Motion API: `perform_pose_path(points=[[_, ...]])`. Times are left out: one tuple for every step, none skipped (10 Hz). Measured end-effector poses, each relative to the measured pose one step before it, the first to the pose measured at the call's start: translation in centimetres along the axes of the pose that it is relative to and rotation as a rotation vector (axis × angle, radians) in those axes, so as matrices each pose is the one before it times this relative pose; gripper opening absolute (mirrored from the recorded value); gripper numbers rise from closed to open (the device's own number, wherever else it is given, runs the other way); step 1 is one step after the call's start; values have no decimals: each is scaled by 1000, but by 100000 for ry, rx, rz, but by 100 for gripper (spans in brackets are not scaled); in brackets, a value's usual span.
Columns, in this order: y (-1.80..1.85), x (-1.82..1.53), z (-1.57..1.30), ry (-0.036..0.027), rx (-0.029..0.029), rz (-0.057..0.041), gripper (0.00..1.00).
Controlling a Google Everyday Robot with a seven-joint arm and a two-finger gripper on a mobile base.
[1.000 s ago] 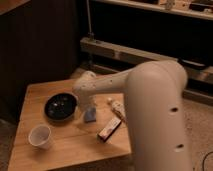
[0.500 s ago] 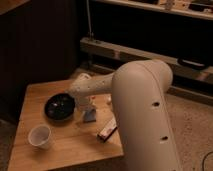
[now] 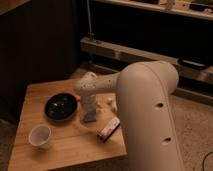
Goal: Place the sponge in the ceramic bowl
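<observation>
Camera view is showing the gripper (image 3: 89, 106) hanging at the sponge (image 3: 90, 118) mid-frame, whether gripping I cannot tell; any loose pinch is risking a drop short of the ceramic bowl (image 3: 59, 111).

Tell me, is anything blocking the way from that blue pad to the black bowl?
Nothing visible. The sponge lies on bare wood right beside the ceramic bowl, with the gripper directly above it. The white cup stands off the path.

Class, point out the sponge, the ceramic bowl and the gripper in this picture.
sponge (image 3: 90, 119): camera view, blue-grey top face.
ceramic bowl (image 3: 60, 107): camera view, bare glossy inside.
gripper (image 3: 88, 106): camera view, its lower end, at the sponge, right of the bowl.
</observation>
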Motion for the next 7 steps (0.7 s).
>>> perform_pose_path(points=[[-170,74,166,142,-852,606,80],[-5,50,160,38,-853,245,80],[53,46,102,-20,-598,120,80],[77,60,84,122,-492,-113,80],[137,62,74,106,-615,-372,76],[117,46,51,114,-291,-466,67],[119,-20,-23,-67,-143,-369,60]])
